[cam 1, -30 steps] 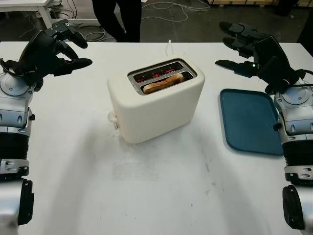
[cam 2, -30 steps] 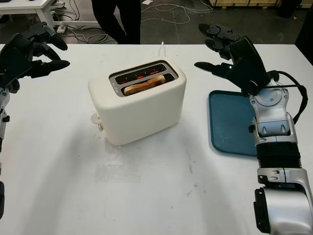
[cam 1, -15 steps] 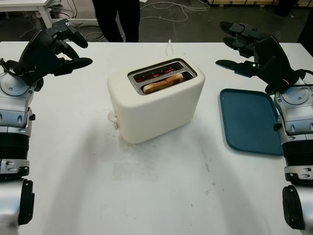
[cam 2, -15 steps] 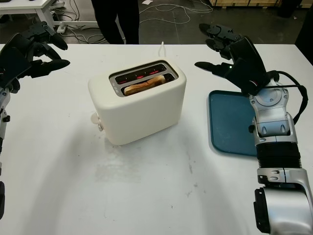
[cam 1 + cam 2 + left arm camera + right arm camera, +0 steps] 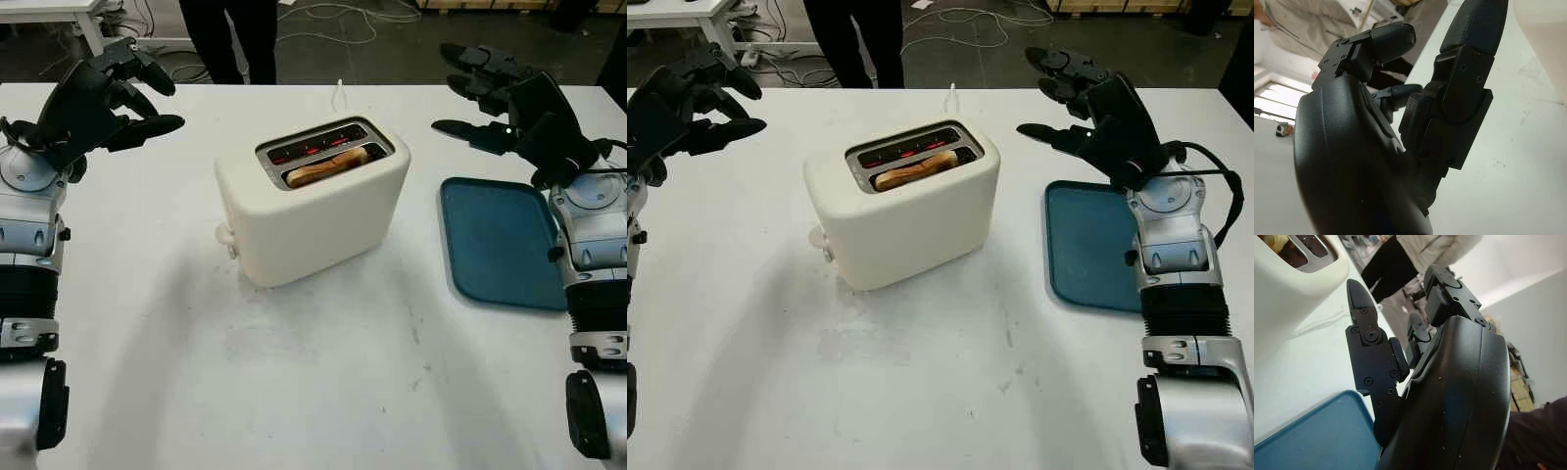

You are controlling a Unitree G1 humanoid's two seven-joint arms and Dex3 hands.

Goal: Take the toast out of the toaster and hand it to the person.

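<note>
Toast (image 5: 326, 167), a browned slice, lying low in the nearer slot of the cream two-slot plastic toaster (image 5: 312, 201), well apart from both hands and roughly midway between them. Toaster standing at the middle of the white table (image 5: 294, 372), turned at an angle, its round lever knob (image 5: 225, 235) facing the near left corner. Red glow visible in the farther slot (image 5: 318, 147).

Flat blue-green rectangular tray (image 5: 500, 240) lying on the table near the right edge, apart from the toaster, nothing on it. Thin white cord (image 5: 339, 94) running from behind the toaster toward the far edge. Between either hand and the slots, nothing but open air above the tabletop.

Black three-finger left hand (image 5: 103, 98) raised above the far left corner of the table, holding nothing, fingers extended and pointing inward toward the toaster. Black three-finger right hand (image 5: 500, 98) raised above the far right part of the table, beyond the tray's far end, likewise holding nothing, fingers stretched toward the toaster. Silver-and-black forearms rising from the near edge along both sides of the table.

Beyond the far edge, dark-trousered legs of a standing person (image 5: 227, 34) on a grey floor, with loose cables (image 5: 323, 15) trailing behind.
</note>
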